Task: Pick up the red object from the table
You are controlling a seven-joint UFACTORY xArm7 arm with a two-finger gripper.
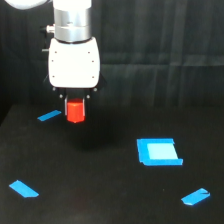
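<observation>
Exterior view. The red object [75,111], a small faceted block, sits at the tip of the gripper [75,106], directly under the arm's white wrist housing [74,61]. The dark fingers show on either side of the block; they appear to pinch it on its upper part, one on each flank. Whether the block is clear of the table [100,200] or resting on it cannot be told with certainty, though a faint dark patch below it suggests it hangs a little above the surface.

Handling, as a judgement: the block looks rigid, light and solid, not fragile. Its smooth flat facets may be somewhat slippery, so the sound hold is on two opposite parallel faces, near mid-height, not on the angled edges where the block could twist out.

Surroundings, placed from the red object: a blue tape strip [49,116] lies just beside it toward the exterior view's left. The blue square piece [159,152] lies well apart, toward the exterior view's right and nearer the camera. A second tape strip [23,189] lies near the table's front edge at the left, a third [195,197] at the front right, beyond the square. All of these are flat. Open room surrounds the block on every side, and straight up is unobstructed.
</observation>
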